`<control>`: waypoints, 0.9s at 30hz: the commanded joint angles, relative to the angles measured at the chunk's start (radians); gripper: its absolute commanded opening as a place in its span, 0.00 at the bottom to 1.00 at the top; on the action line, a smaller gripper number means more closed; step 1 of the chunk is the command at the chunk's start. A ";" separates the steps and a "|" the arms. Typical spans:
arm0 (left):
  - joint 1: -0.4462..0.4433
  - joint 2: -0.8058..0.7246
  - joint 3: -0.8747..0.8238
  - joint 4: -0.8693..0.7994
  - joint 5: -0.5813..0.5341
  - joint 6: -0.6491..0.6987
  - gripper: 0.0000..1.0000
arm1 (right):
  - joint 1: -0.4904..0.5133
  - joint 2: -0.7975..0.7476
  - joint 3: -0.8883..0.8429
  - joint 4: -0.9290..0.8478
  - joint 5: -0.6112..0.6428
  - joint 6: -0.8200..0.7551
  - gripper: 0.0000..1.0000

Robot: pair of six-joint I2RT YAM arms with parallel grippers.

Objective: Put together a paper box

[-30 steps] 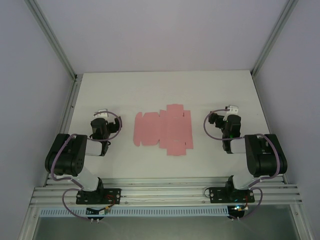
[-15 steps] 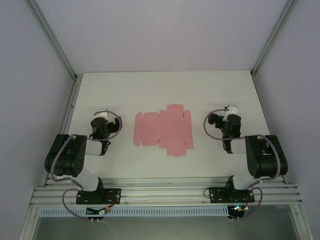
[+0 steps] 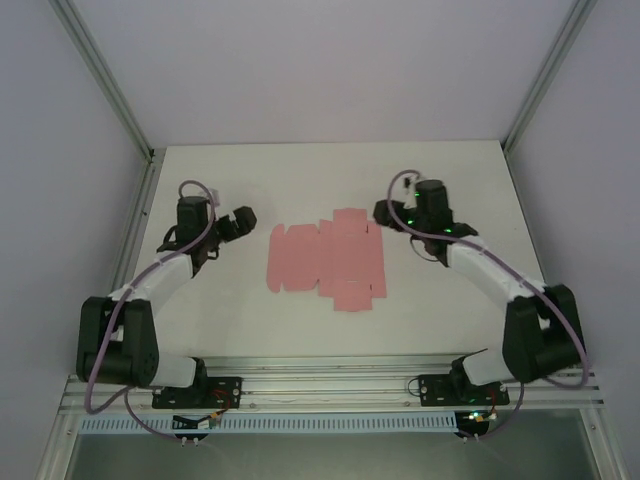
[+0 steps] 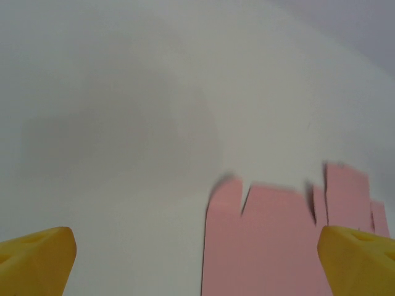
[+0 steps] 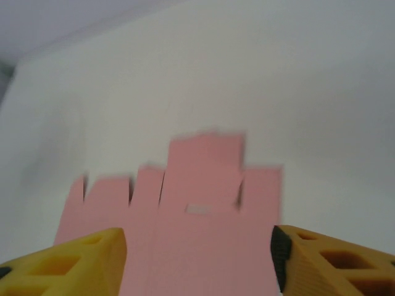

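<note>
Looking down from the top camera, the flat pink die-cut paper sheet (image 3: 326,260) lies unfolded in the middle of the white table (image 3: 330,180), with bare surface on every side of it. The far half of the table is open right up to the grey back wall (image 3: 320,70), and there's a clear strip between the sheet and the near rail (image 3: 330,385) too. The left gripper (image 3: 240,218) sits just off the sheet's left edge, not touching it, yellow fingers (image 4: 37,256) spread wide with nothing between them. The right gripper (image 3: 388,212) hangs by the sheet's far right corner, fingers (image 5: 327,262) also apart and pinching nothing. The sheet itself has one wide panel on the left and a taller section on the right, with tabs poking out at the far and near edges and little notches cut between them. The right wrist camera shows a small slot in it, though that view's a bit blurry
</note>
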 commanded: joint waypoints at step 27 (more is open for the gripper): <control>-0.132 0.303 0.085 -0.117 0.429 -0.145 0.98 | 0.072 0.454 0.119 -0.298 0.019 0.157 0.45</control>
